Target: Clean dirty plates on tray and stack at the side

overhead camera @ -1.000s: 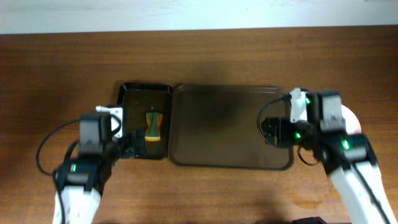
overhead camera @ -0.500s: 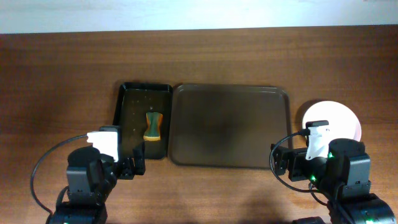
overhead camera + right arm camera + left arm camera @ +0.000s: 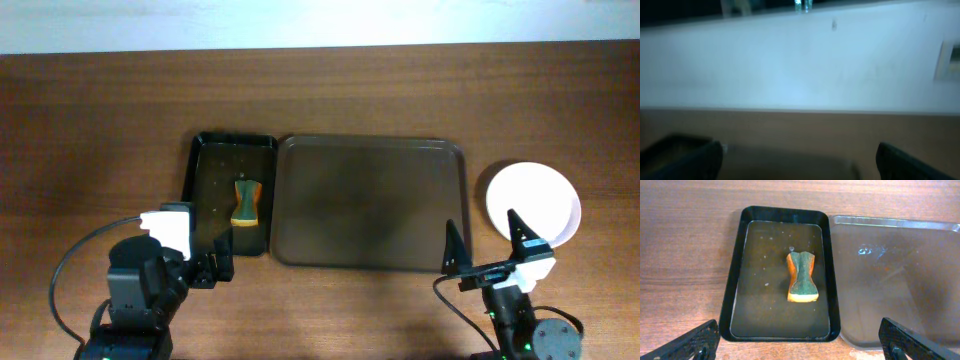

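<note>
1. Worktop: brown wood grain, with a pale wall along the far edge.
2. Brown tray: large and rectangular, lying flat mid-worktop. The left wrist view shows faint wet streaks and smears on its surface.
3. Black tray: smaller and set lengthwise, just beside the brown tray's left edge. I cannot tell if the rims touch. Its floor is dotted with pale specks.
4. Sponge: orange body with a green face and a pinched waist. It lies flat inside the black tray, slightly right of centre and apart from the walls.
5. White plate: round, resting on the worktop near the brown tray's right edge, off the tray. Its near rim is partly hidden by a finger of the right arm. Whether it is one plate or several stacked, I cannot tell.
6. Left gripper: hangs at the near end of the black tray, aimed along it. The jaws are wide, with one dark fingertip at each lower corner of the wrist view, and nothing is held.
7. Right gripper: sits at the near right, over the gap between brown tray and plate. The jaws are spread wide with nothing between them.
8. Right wrist view: blurred. It shows the wall, a strip of worktop, and dark fingers at both lower corners.
</note>
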{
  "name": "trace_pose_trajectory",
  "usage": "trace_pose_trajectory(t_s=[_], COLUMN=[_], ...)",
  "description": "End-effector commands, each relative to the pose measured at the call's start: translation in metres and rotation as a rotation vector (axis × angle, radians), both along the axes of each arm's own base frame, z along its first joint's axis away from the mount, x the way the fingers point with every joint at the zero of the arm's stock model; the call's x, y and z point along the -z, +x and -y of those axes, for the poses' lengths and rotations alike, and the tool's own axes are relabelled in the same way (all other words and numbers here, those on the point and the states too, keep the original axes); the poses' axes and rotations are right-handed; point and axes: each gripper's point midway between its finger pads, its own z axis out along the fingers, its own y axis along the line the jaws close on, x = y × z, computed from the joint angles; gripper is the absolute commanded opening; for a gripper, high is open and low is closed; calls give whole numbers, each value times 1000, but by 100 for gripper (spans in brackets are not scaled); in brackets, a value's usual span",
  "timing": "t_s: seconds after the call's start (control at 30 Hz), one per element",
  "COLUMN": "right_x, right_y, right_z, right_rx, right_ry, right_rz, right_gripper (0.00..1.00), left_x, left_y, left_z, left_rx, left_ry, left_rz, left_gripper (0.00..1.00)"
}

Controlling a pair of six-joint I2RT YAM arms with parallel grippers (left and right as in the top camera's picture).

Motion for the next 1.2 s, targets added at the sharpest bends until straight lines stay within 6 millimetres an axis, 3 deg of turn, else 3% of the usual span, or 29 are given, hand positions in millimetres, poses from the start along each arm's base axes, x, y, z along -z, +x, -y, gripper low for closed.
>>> trace_pose_trajectory(t_s=[0.0, 0.07, 0.2, 0.93, 1.03, 1.17], right_x=[21, 30, 93, 93, 93, 93], right_y=[11, 16, 19, 19, 19, 19], right_z=[3, 9, 7, 5, 5, 5], right_rx=[26, 64, 52, 41, 41, 41], right_ry=[1, 10, -25, -22, -22, -22], right_rz=[40, 69, -166, -163, -163, -163], right_gripper=[98, 98, 98, 98, 98, 98], left_x=[3, 3, 3, 2, 7, 21], left_y=[-1, -1, -1, -2, -9, -6], left_z=[1, 1, 1, -5, -11, -13], left_rx=[16, 16, 16, -11, -38, -56], left_ry=[6, 6, 6, 27, 43, 28], left_rz=[-3, -3, -3, 7, 59, 326], left_gripper=[100, 100, 100, 100, 100, 100])
